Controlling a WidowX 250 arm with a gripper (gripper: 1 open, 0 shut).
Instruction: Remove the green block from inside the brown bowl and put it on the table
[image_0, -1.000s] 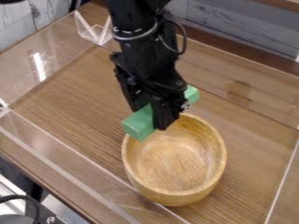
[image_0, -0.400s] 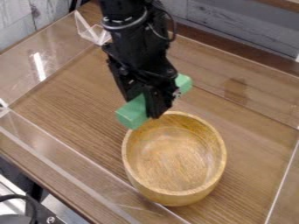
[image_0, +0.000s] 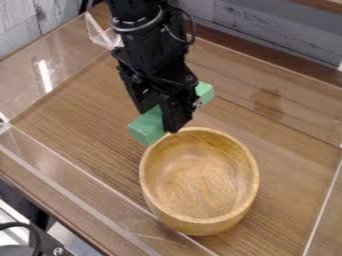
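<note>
So the gripper (image_0: 167, 118) is still clamping the green block (image_0: 155, 120), and compared to a second ago it's sitting further up and left, with the block now hanging past the brown bowl (image_0: 202, 180) rim, over bare tabletop (image_0: 80, 110) instead of over the bowl's edge. No readable writing or labels anywhere. The bowl itself is holding nothing, just wood grain showing inside.
</note>
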